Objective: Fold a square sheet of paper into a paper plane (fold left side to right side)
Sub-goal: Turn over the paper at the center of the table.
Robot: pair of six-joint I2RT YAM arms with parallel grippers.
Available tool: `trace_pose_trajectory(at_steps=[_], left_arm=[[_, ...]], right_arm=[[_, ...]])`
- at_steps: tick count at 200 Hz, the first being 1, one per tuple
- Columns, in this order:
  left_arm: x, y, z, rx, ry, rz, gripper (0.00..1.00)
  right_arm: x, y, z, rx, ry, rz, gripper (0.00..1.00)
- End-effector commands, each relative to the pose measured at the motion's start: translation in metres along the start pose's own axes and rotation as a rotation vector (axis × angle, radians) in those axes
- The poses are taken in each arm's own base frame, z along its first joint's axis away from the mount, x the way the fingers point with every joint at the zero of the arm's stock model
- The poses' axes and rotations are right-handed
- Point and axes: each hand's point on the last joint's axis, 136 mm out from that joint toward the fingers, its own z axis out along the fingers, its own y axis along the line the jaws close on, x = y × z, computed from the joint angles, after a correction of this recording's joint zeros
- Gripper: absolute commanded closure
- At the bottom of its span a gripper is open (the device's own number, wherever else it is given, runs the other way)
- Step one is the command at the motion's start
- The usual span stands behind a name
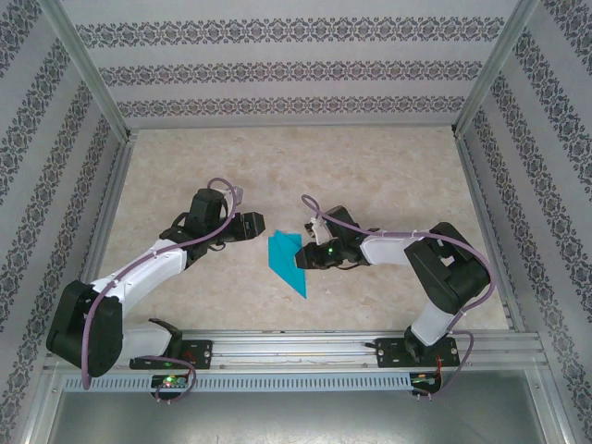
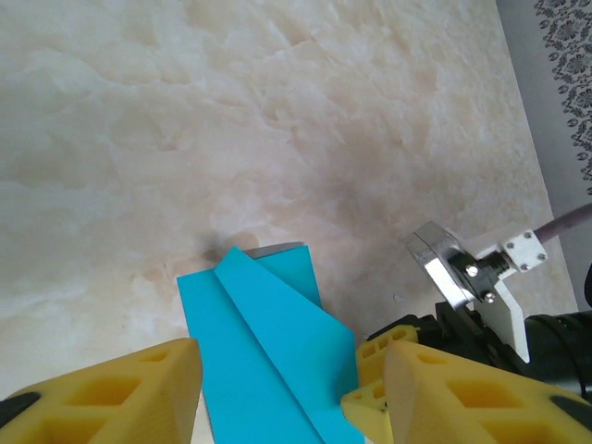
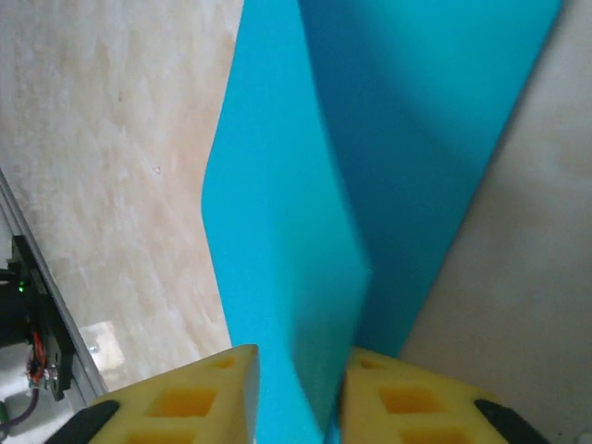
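I see right gripper (image 3: 296, 370) closing around raised flap of thin teal-blue folded paper sheet (image 1: 287, 259); left gripper (image 2: 277, 388) spread, sheet just ahead on beige desk (image 1: 370, 185). My worry: unpinned sheet drags, crease skews.

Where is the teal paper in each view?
Top external: teal paper at centre, slightly below the middle.
Left wrist: paper bottom centre, between the yellow fingers.
Right wrist: paper from top down between the yellow fingers.
Shared landmark: beige marbled table.

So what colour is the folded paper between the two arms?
Plain teal-blue. The paper has no markings and shows best in the left wrist view.
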Motion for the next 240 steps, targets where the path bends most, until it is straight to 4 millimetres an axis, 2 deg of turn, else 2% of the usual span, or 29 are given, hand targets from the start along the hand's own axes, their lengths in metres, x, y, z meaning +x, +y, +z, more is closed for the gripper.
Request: trace_pose_trajectory(at_steps=[1,20,52,72,103,131,153,180,203,240], left_arm=[[-0.003,0.003,-0.009,0.008,-0.022,-0.008,0.43],[-0.009,-0.001,-0.016,0.042,-0.055,-0.025,0.40],[-0.024,-0.018,-0.036,0.139,-0.131,-0.031,0.34],[-0.032,-0.040,-0.050,0.235,-0.161,-0.014,0.30],[-0.042,-0.088,-0.069,0.470,-0.162,0.024,0.29],[-0.044,-0.116,-0.073,0.634,-0.146,0.032,0.30],[-0.041,-0.130,-0.068,0.684,-0.115,0.056,0.30],[-0.036,-0.144,-0.058,0.718,-0.070,0.074,0.33],[-0.035,-0.149,-0.054,0.734,-0.058,0.077,0.47],[-0.036,-0.146,-0.050,0.716,-0.068,0.068,0.66]], right_arm=[[-0.013,0.016,-0.006,-0.043,-0.037,-0.051,0.87],[-0.020,0.024,-0.019,-0.056,-0.075,-0.071,0.96],[-0.036,0.051,-0.052,-0.114,-0.161,-0.138,1.00],[-0.046,0.074,-0.079,-0.184,-0.227,-0.190,1.00],[-0.054,0.110,-0.119,-0.304,-0.314,-0.269,0.99],[-0.055,0.144,-0.143,-0.421,-0.349,-0.324,0.97],[-0.055,0.158,-0.151,-0.473,-0.349,-0.338,0.97],[-0.055,0.167,-0.153,-0.503,-0.347,-0.349,0.97],[-0.056,0.168,-0.151,-0.508,-0.348,-0.342,0.96],[-0.059,0.163,-0.146,-0.502,-0.347,-0.318,0.95]])
